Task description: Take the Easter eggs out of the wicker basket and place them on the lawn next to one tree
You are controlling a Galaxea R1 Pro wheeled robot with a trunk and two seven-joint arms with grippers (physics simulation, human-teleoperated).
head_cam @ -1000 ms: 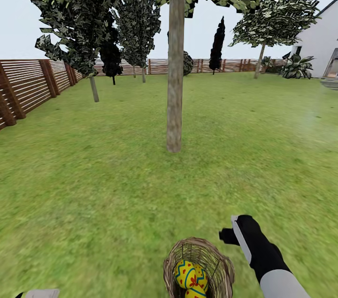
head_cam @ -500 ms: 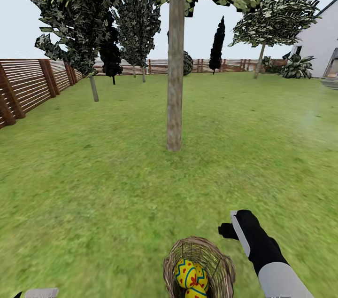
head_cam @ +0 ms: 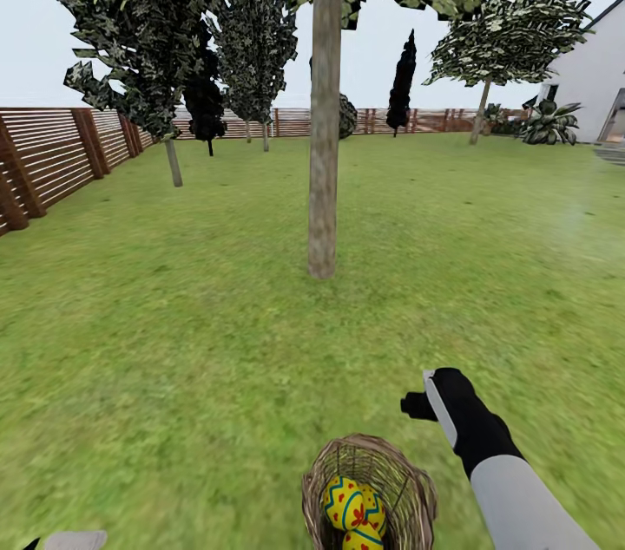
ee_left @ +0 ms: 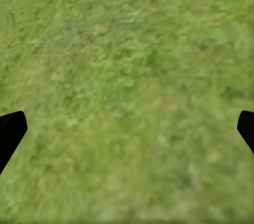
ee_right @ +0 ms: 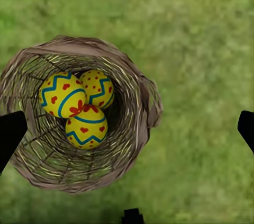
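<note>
Easter eggs, three: all sit together in the bottom of the wicker basket [ee_right: 79,118], touching one another. Your right wrist view shows the largest egg [ee_right: 62,95] with red hearts, a second egg [ee_right: 98,88] beside it, and a third egg [ee_right: 86,126] with a blue zigzag band. From the head view you can make out all three of them [head_cam: 353,508].

Wicker basket [head_cam: 369,489]: upright on the lawn [head_cam: 174,342], at the lower edge of the head view, well short of the tree.

Right end effector [ee_right: 127,128]: spread wide, dark fingertips [ee_right: 10,131] at opposite edges of the wrist picture, holding nothing, poised above the basket and off to one side of the eggs. In the head view your right end effector [head_cam: 425,402] shows just beyond the basket rim, to its right.

Left end effector [ee_left: 127,128]: also spread wide, empty, over bare grass [ee_left: 127,75].

Tree [head_cam: 323,142]: straight grey-brown trunk, standing ahead of the basket, mid-lawn.

Surroundings: brown slat fence [head_cam: 52,155] on your left and along the back; white house [head_cam: 599,73] far right.
</note>
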